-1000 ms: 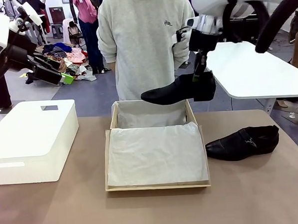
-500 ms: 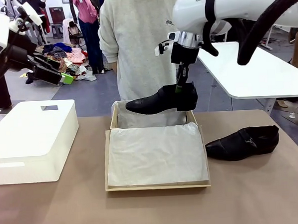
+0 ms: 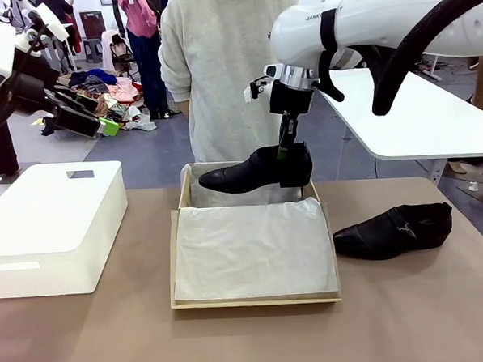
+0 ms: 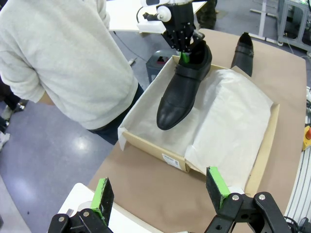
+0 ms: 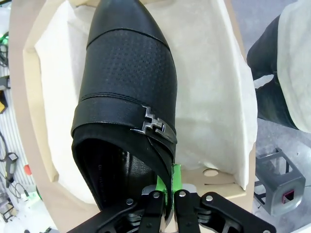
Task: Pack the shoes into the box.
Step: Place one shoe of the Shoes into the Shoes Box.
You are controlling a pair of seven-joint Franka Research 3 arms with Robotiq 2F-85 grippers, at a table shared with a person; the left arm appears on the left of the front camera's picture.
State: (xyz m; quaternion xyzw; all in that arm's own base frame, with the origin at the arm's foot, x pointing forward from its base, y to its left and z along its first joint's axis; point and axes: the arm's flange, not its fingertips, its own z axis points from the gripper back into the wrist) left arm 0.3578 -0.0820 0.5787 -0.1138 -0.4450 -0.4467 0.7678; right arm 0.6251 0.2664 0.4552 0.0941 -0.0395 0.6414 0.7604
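One black shoe [image 3: 253,171] hangs above the far end of the cardboard box [image 3: 256,299], toe pointing left. My right gripper [image 3: 285,151] is shut on its heel rim. The right wrist view looks down on this shoe [image 5: 126,97] and its metal buckle, with the gripper [image 5: 169,194] pinching the collar over the tissue-lined box [image 5: 19,97]. A second black shoe [image 3: 394,231] lies on the table to the right of the box. My left gripper [image 4: 160,191] is open and empty, high at the left, looking down at the box [image 4: 160,153] and the held shoe [image 4: 184,87].
A white plastic bin [image 3: 53,223] sits on the table's left side. A person in a grey sweatshirt [image 3: 235,68] stands close behind the box at the far edge. A white table [image 3: 416,115] stands beyond at the right.
My right gripper has carried the shoe leftward and slightly lower, from beyond the box's right corner to over its far end. The left arm has not moved.
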